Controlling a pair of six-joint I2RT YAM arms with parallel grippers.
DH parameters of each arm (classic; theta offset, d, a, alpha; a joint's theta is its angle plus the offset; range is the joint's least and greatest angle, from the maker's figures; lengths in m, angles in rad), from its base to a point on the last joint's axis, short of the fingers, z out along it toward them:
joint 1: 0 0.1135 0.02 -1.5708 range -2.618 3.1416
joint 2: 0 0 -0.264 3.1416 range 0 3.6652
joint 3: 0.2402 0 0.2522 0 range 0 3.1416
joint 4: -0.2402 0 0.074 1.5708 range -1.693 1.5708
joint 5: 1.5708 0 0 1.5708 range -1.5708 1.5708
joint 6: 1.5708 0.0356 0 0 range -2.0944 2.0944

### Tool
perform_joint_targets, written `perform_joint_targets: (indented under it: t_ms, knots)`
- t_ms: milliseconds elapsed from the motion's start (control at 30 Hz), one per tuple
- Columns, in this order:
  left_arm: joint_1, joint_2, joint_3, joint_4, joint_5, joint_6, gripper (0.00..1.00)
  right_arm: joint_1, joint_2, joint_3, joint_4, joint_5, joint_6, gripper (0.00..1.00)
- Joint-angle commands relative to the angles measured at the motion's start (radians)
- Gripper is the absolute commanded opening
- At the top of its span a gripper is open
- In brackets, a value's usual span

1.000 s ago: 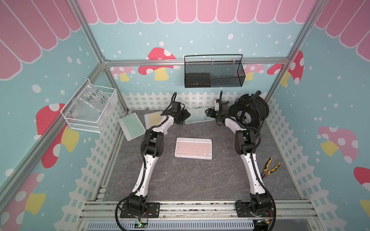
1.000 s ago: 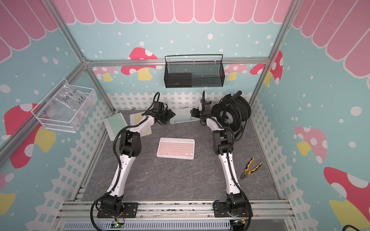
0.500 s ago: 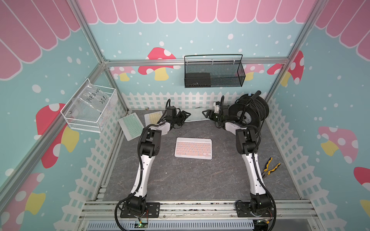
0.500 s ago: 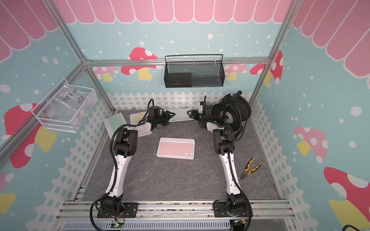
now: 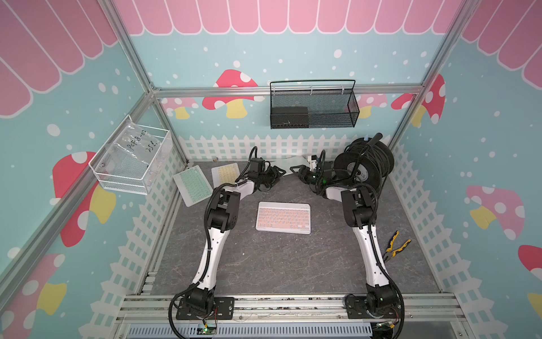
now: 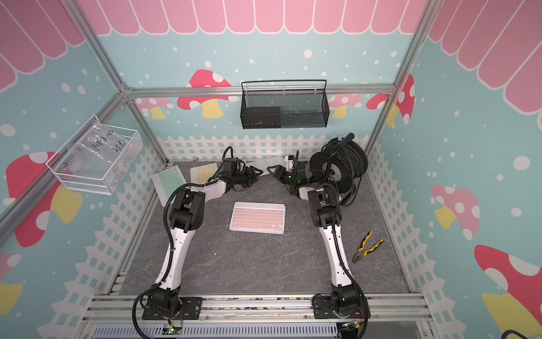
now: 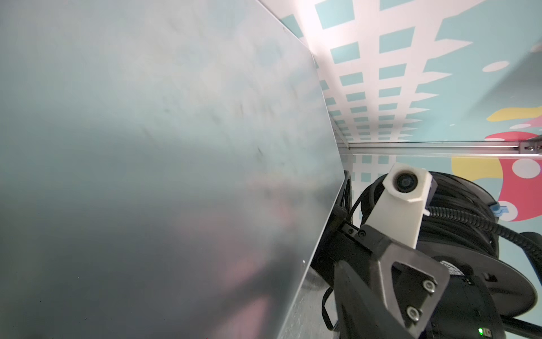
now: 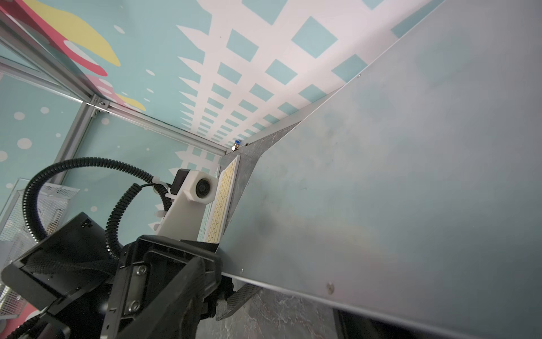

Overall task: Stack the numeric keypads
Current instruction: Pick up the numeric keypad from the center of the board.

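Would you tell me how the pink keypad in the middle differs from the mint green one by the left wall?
The pink keypad has pink keys; the mint green keypad, green ones. The pink keypad lies square in the middle of the table; the green one sits by its left edge, turned diagonally. Both are thin, white-framed, keys up.

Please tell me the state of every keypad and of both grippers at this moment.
pink keypad: lies flat, keys up, alone, nothing on it.
mint green keypad: keys up, not stacked.
yellow keypad: keys up, not stacked, partly hidden.
silver-backed keypad: back showing, tilted, between the grippers.
left gripper: at that keypad's edge, grip unclear.
right gripper: at its opposite edge, grip unclear.
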Motion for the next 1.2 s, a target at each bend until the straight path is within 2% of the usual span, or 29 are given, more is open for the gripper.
perform_joint_targets:
  t_ms: [0,167,333,533,633,900,1033,1167]
  knots:
    - [0.006,-0.041,-0.02,-0.016,-0.039,0.018,0.67,0.0,0.023,-0.028,0.04,0.061,0.089,0.63]
    - [0.009,-0.057,-0.049,-0.007,-0.044,0.019,0.67,0.004,0.026,-0.031,0.051,0.109,0.139,0.47]
    - [0.021,-0.115,-0.131,0.048,-0.032,0.003,0.67,0.004,-0.027,-0.107,0.088,0.159,0.191,0.34]
    - [0.03,-0.288,-0.391,0.192,-0.027,-0.002,0.67,0.009,-0.076,-0.187,0.165,0.205,0.275,0.21]
    - [0.035,-0.383,-0.509,0.217,-0.021,0.014,0.67,0.018,-0.099,-0.21,0.159,0.232,0.281,0.12]
    - [0.047,-0.584,-0.69,0.179,-0.025,0.076,0.67,0.033,-0.133,-0.224,0.125,0.311,0.253,0.13]
    - [0.055,-0.627,-0.736,0.185,-0.022,0.078,0.67,0.038,-0.079,-0.127,0.11,0.346,0.242,0.18]
    - [0.062,-0.652,-0.751,0.149,-0.025,0.103,0.67,0.039,0.018,0.01,0.124,0.366,0.289,0.22]
